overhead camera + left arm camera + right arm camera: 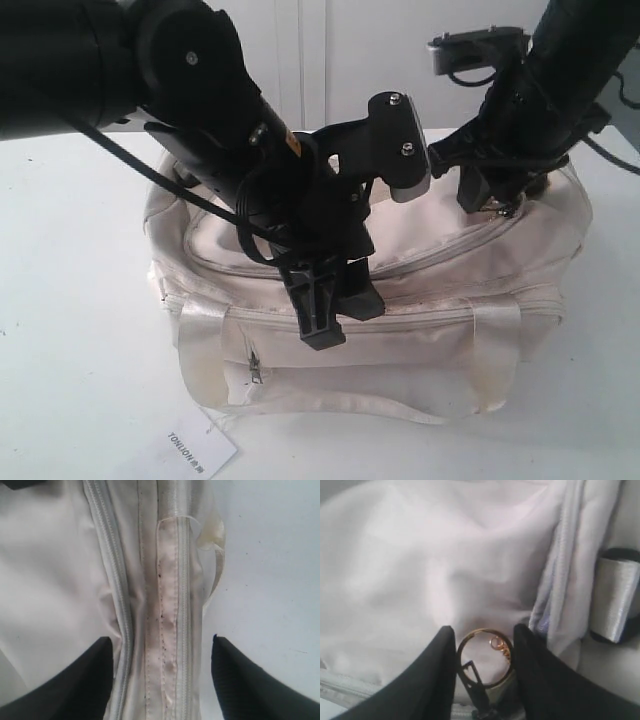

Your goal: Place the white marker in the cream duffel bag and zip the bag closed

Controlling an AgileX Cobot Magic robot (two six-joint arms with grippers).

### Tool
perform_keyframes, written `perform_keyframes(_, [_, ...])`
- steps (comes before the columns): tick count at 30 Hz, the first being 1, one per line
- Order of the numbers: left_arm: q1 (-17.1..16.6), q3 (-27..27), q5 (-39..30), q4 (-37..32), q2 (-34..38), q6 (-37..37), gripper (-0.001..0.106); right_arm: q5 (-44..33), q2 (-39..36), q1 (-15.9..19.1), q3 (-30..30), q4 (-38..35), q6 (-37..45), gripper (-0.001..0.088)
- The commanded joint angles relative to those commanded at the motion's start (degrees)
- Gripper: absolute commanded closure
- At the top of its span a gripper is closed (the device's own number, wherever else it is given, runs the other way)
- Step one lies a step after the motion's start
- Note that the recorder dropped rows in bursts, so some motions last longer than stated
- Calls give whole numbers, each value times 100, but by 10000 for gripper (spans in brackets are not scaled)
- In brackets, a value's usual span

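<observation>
Inventory of the bench, as I saw it from the room.

1. Left pincer [343,322]: jaws wide apart, gripping nothing. It pointed down at the 6 o'clock edge of the cream bag [440,290], with one finger on either side of the raised front seam. The front zip [117,580] and a strip of webbing [167,605] ran between the fingers. I could not tell whether the fingers touched the cloth.

2. Right pincer [484,628]: jaws drawn in to a narrow gap, one finger against each side of the gold ring pull [459,650], which it appeared to pinch. It stood over the bag's top at about 2 o'clock.

3. Cream bag: lay on the white table [80,300], mid-bench, directly beneath both pincers. Its top panel was slack and rumpled.

4. Hang tag [195,448]: white, flat on the table at 7 o'clock from the bag.

5. White marker: not to be seen from any side.
</observation>
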State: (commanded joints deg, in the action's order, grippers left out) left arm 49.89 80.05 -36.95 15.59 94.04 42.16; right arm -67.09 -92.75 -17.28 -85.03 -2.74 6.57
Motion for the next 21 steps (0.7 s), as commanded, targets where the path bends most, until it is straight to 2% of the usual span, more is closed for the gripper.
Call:
perform_keyframes(4, [0,0,171,17,0,0,435,12,85,12,-13,43,-228,868])
perform_keyframes(10, [0,0,527,449,0,34,435,-3,95,12,-13,688,-747,868])
perform_keyframes(17, [224,0,570,1297,0,1256,435,0,95,12,-13,792,-837,868])
perform_keyframes(21, [457,0,779,1400,125,1829,435,0,95,12,-13,792,-862,868])
